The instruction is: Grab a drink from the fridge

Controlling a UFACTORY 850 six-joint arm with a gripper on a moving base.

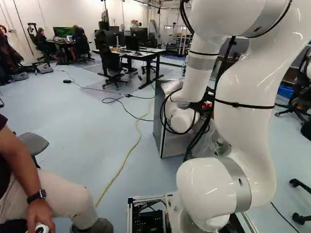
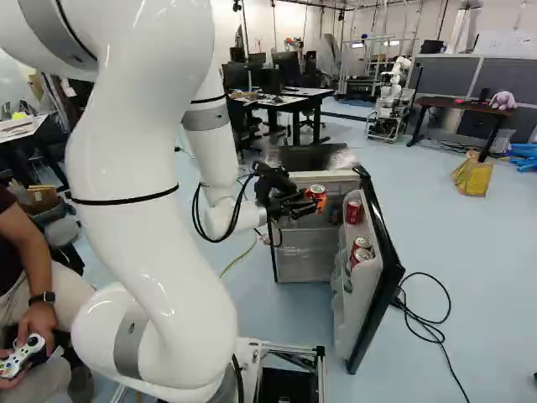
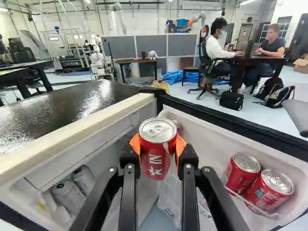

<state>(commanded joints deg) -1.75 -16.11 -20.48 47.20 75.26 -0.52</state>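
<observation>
White and jointed, the robot arm (image 2: 143, 210) reaches from the left of the right base view, its black gripper (image 3: 158, 145) closed on a red drink can (image 3: 156, 166). Orange pads (image 3: 180, 145) press the can from opposite sides, below its silver lid (image 3: 157, 129). The can stands roughly upright, its long axis crossing the line of the fingers, at the opening between the fridge cabinet (image 2: 309, 259) and, to the right, the open door (image 2: 352, 298), whose shelf holds more red cans (image 3: 244, 168). That position likely governs the coming move: with the drink apparently secured, the arm would do best to raise it along its own length until its foot clears cabinet and door, then draw back. Sideways drift risks a knock against the door. The grab appears nearly complete; carrying the can clear remains.
</observation>
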